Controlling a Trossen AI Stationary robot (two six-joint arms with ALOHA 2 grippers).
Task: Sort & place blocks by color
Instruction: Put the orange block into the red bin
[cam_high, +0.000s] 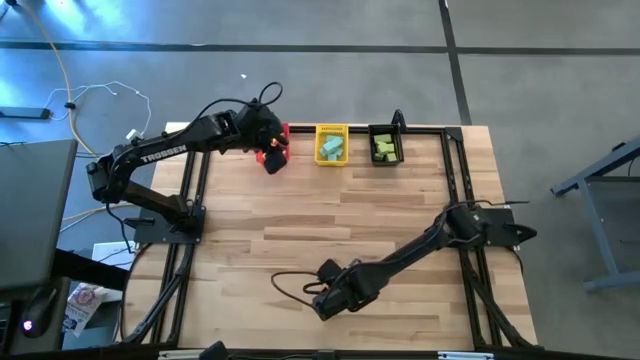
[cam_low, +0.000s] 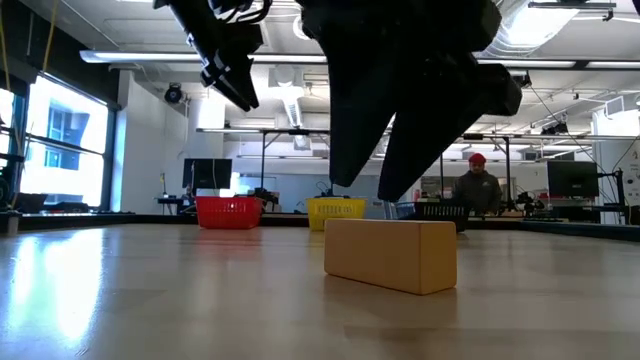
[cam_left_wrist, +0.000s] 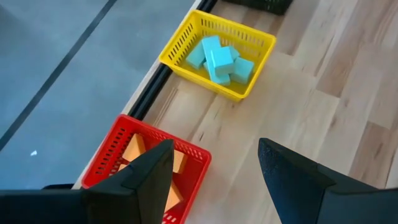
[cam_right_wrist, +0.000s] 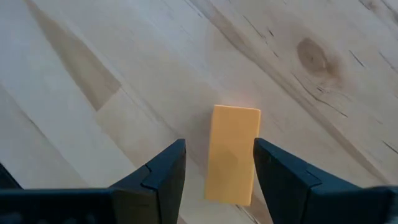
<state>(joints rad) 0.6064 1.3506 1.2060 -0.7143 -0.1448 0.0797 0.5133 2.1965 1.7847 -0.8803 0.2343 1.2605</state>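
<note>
One orange bar block lies flat on the table near its near edge. My right gripper hangs open just above it, a finger on either side, and does not touch it. In the high view this gripper hides the block. My left gripper is open and empty above the red bin, which holds orange blocks. Teal blocks lie in the yellow bin. Green blocks lie in the black bin.
The three bins stand in a row along the table's far edge: red, yellow, black. A black frame rail runs behind them. A cable trails beside my right arm. A person is in the room beyond the table.
</note>
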